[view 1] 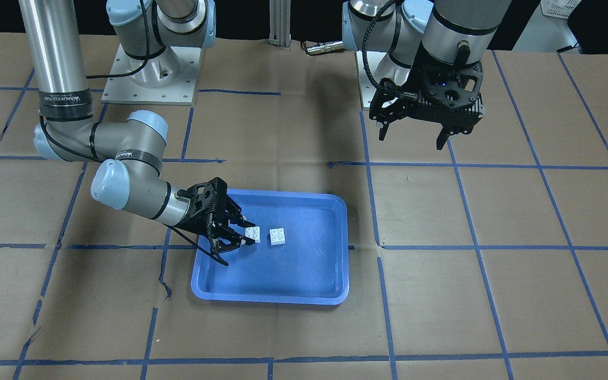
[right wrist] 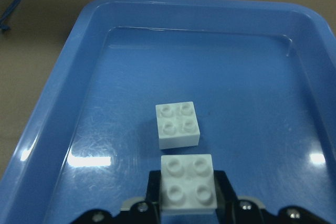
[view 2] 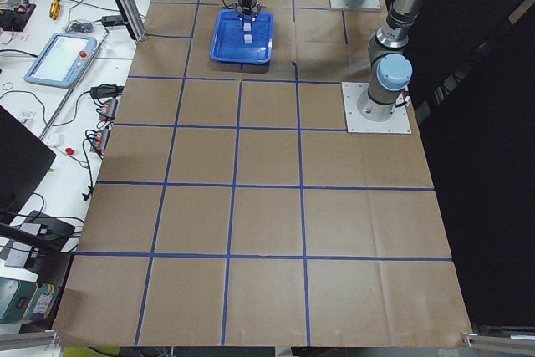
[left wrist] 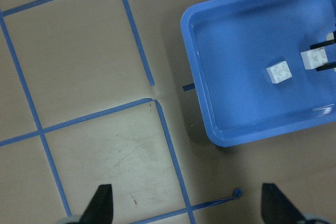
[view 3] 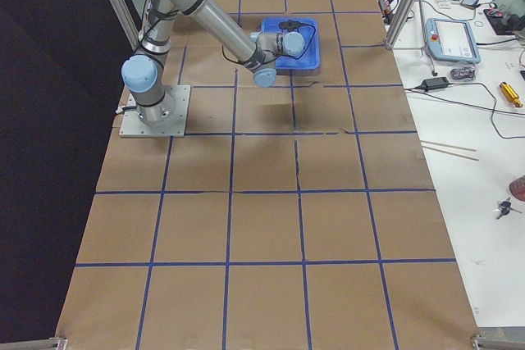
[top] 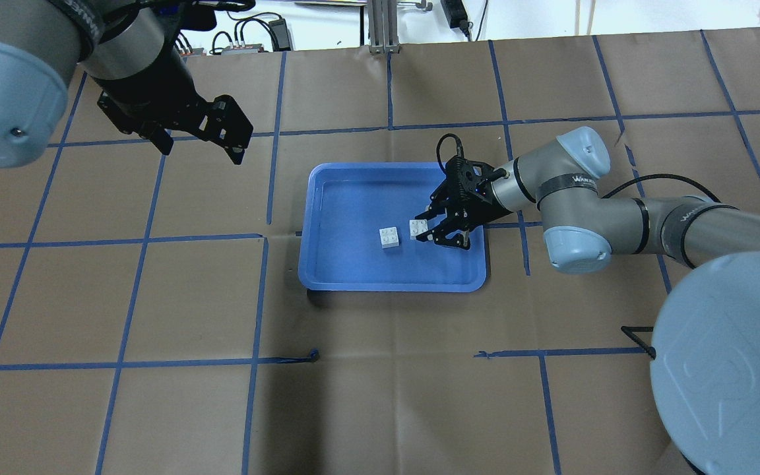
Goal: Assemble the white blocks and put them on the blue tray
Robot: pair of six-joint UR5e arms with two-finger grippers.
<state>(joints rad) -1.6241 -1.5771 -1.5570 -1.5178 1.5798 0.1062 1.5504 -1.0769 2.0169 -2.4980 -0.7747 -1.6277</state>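
Observation:
Two white blocks lie studs-up inside the blue tray (top: 314, 277). My right gripper (top: 425, 228) reaches low into the tray from its right side, and its jaws press both sides of one white block (top: 418, 228), also seen in the right wrist view (right wrist: 188, 182). The second white block (top: 390, 237) sits loose on the tray floor just beyond it, a small gap apart (right wrist: 178, 124). My left gripper (top: 195, 142) hangs open and empty, high above the table, left of the tray. Its wrist view shows both blocks in the tray (left wrist: 279, 72).
The table is covered in brown paper with a blue tape grid. The tray (view 1: 330, 301) sits near the table's middle. Both arm bases stand at the robot's edge. A desk with a teach pendant (view 2: 63, 54) and cables runs along the table's side opposite the arm bases.

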